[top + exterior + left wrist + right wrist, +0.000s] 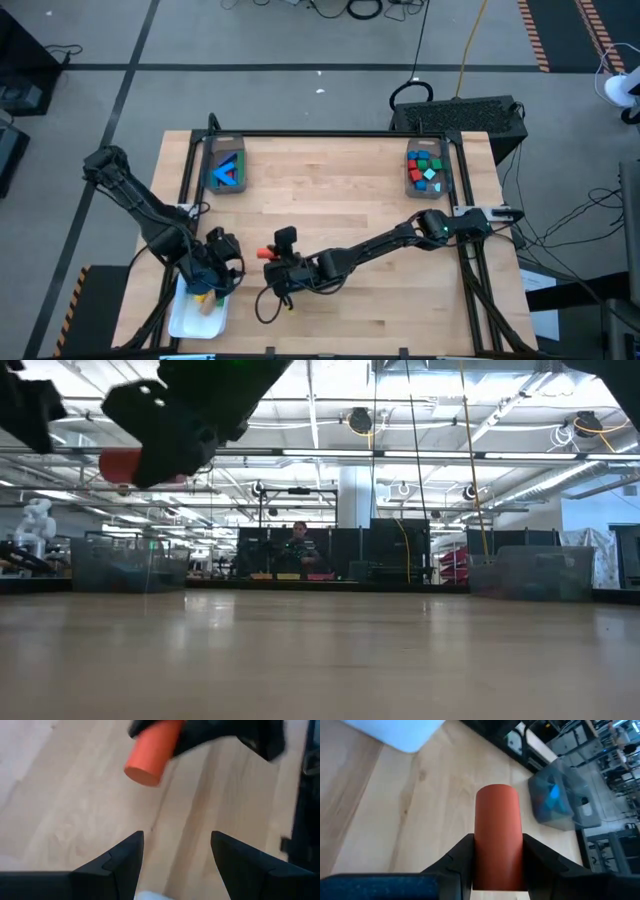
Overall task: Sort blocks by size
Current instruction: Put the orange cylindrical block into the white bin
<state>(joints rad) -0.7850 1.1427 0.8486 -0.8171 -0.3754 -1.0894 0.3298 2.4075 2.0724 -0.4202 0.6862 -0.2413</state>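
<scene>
An orange-red cylinder block (497, 820) hangs above the table near its front left, with my right gripper (274, 259) shut on it. It also shows in the left wrist view as the cylinder (150, 752), and its end shows in the low view (120, 465). My left gripper (177, 837) stands open and holds nothing, just left of the cylinder and over a white tray (190, 315) where a yellow block (205, 297) lies. My right gripper pinches the cylinder's round side (480, 855) between its two fingers, which lie along its length. Its free end (495, 792) sticks out past the fingertips. The fingers come from the table's right, slanting down. The cylinder is lifted clear of the table.
A clear bin (226, 168) at the far left holds blue, red and green blocks. A second bin (428, 170) at the far right holds several small blocks. Bare wood lies between the bins and the arms. A person sits far behind the table (300, 545).
</scene>
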